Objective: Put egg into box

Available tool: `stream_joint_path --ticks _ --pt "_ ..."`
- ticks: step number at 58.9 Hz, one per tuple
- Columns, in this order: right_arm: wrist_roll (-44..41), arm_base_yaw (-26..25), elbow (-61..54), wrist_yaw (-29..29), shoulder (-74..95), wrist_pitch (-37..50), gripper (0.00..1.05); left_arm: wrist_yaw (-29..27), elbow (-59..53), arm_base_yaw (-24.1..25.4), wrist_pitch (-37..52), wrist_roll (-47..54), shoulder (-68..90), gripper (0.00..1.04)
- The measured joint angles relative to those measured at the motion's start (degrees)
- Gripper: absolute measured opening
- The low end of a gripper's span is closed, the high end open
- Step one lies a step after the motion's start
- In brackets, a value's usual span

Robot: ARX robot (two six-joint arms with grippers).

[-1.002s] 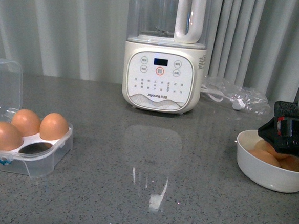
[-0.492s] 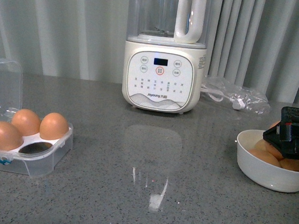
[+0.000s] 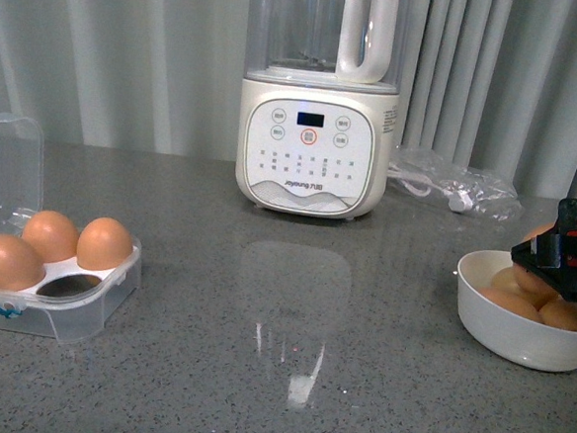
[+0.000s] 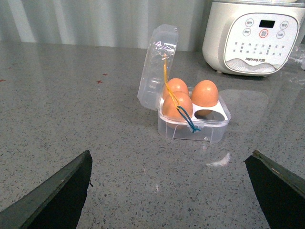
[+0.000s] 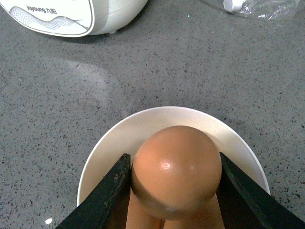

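My right gripper [image 3: 569, 258] is shut on the egg [image 5: 176, 167], a smooth orange-brown one, held just above the white bowl [image 3: 514, 339] at the right. Other eggs [image 3: 508, 303] lie in that bowl. The box [image 3: 89, 314] stands at the far left, clear plastic with its lid [image 3: 7, 162] up. Three eggs [image 3: 103, 243] fill its cells and the front right cell [image 3: 70, 285] is empty. In the left wrist view the box [image 4: 190, 131] with its blue cord [image 4: 189, 121] lies well ahead of my left gripper [image 4: 170, 155], which is open and holds nothing.
A cream blender [image 3: 314, 139] stands at the back centre of the grey speckled counter [image 3: 287, 375]. A crumpled clear plastic bag [image 3: 459, 189] lies behind the bowl. Pale curtains hang along the back.
My right gripper has risen from among the bowl's eggs and shifted a little to the right, lifting the egg with it. The box and its eggs have not moved.
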Motion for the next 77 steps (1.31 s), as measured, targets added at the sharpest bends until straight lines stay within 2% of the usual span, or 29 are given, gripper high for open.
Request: stream_joint_path --ticks 19,29,46,77 --pt "-0.7 1.5 2.7 -1.2 -2.2 0.4 0.44 0.0 0.0 0.0 0.0 0.0 0.0 0.98" --pt "-1.1 5.9 6.8 -4.0 -2.0 0.6 0.43 0.0 0.0 0.0 0.0 0.0 0.0 0.98" --pt "-4.7 16.9 14.5 -8.5 5.9 1.6 0.43 0.0 0.0 0.0 0.0 0.0 0.0 0.98" --pt "-4.6 24.3 24.9 -20.0 18.5 2.2 0.43 0.0 0.0 0.0 0.0 0.0 0.0 0.98"
